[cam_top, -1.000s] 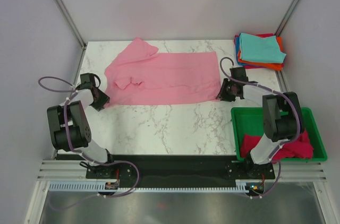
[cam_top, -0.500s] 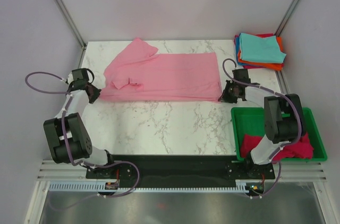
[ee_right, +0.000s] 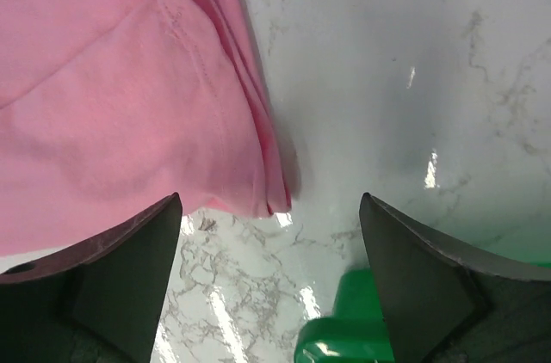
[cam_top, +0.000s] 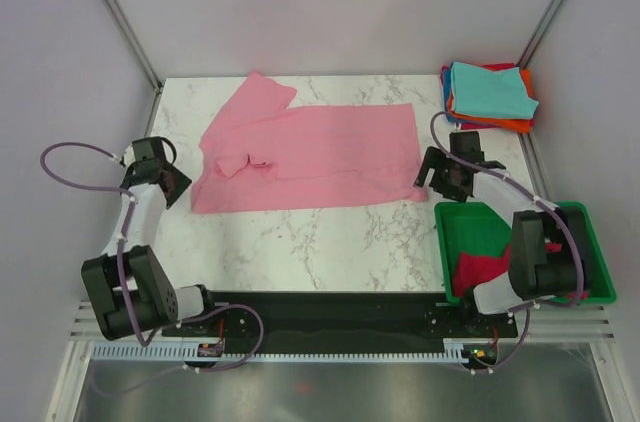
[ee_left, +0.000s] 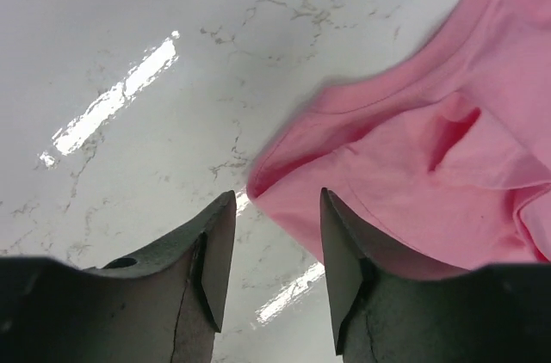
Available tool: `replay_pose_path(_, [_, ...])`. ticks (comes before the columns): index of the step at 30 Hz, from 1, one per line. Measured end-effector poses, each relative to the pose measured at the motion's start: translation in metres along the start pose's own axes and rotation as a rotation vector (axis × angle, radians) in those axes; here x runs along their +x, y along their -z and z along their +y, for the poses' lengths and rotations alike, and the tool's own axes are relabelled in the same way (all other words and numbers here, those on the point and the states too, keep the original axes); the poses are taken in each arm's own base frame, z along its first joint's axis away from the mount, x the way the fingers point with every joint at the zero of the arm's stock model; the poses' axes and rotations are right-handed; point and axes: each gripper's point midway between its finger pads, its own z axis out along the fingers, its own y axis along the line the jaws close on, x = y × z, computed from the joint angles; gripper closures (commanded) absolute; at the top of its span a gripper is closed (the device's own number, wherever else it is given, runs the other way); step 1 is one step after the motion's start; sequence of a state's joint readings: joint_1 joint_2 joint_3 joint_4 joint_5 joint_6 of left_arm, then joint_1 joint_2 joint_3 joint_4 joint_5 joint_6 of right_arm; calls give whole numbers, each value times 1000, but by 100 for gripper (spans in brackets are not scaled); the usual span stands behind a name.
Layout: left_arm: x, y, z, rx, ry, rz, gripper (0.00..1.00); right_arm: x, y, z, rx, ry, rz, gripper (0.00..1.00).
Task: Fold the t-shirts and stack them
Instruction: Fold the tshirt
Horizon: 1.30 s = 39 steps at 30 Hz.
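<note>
A light pink t-shirt [cam_top: 310,152] lies spread across the middle of the marble bench [cam_top: 330,242], its length running left to right, one sleeve reaching toward the far left corner and some cloth bunched near its left end. The left gripper [cam_top: 178,185] is raised just beside the shirt's near left corner with its jaws parted and nothing between them. The right gripper [ee_right: 271,201] hovers at the near right corner, jaws spread wide and likewise empty. With one gripper at each near corner, the left one looks set to go to the bunched cloth near the left end while the right one draws back. Finished shirts form a folded stack [cam_top: 488,92], teal on top, in the far right corner, well apart from the working area. A magenta shirt [cam_top: 490,267] waits crumpled in the green bin [cam_top: 480,227] at the near right.
</note>
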<state>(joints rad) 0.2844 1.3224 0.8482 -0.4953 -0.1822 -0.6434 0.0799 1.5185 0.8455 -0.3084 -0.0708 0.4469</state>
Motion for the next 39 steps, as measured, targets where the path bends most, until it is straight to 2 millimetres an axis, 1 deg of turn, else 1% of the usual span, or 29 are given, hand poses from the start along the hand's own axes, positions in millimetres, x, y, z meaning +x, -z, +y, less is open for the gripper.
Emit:
replay_pose_path(2, [-5, 13, -11, 38, -50, -38, 50, -2, 9, -2, 15, 0, -13, 7])
replay_pose_path(3, [-8, 21, -22, 61, -94, -64, 51, -3, 14, -2, 18, 0, -19, 7])
replay_pose_path(5, [-3, 38, -58, 148, -210, -96, 53, -8, 26, -1, 17, 2, -44, 7])
replay_pose_path(7, [9, 51, -93, 237, -308, -100, 55, -17, 40, 2, 12, 6, -84, 7])
replay_pose_path(8, [17, 54, -105, 267, -347, -92, 57, -23, 48, 5, 4, 8, -109, 7])
replay_pose_path(9, [27, 55, -116, 291, -385, -77, 58, -28, 55, 8, -5, 10, -131, 7])
replay_pose_path(11, [48, 48, -130, 302, -447, -44, 59, -37, 70, 13, -27, 16, -173, 7])
replay_pose_path(13, [72, 33, -133, 283, -500, 12, 62, -42, 84, 19, -55, 19, -210, 7])
replay_pose_path(15, [92, 14, -130, 247, -534, 72, 63, -43, 96, 24, -80, 23, -232, 7])
replay_pose_path(17, [106, -4, -124, 210, -553, 120, 63, -44, 105, 28, -102, 29, -248, 7])
replay_pose_path(20, [118, -24, -120, 168, -571, 164, 64, -43, 109, 30, -115, 35, -255, 7])
replay_pose_path(22, [120, -33, -124, 156, -576, 175, 64, -40, 107, 29, -116, 40, -246, 7])
replay_pose_path(27, [110, -44, -154, 184, -563, 146, 64, -25, 100, 23, -107, 50, -201, 7])
replay_pose_path(31, [106, -49, -166, 190, -560, 138, 65, -19, 97, 20, -99, 59, -182, 7])
replay_pose_path(34, [101, -47, -169, 191, -557, 128, 65, -18, 97, 20, -98, 67, -179, 7])
replay_pose_path(37, [101, -42, -164, 179, -561, 135, 65, -16, 96, 20, -105, 73, -174, 8])
replay_pose_path(39, [98, -34, -159, 174, -560, 128, 65, -12, 94, 22, -112, 79, -159, 8])
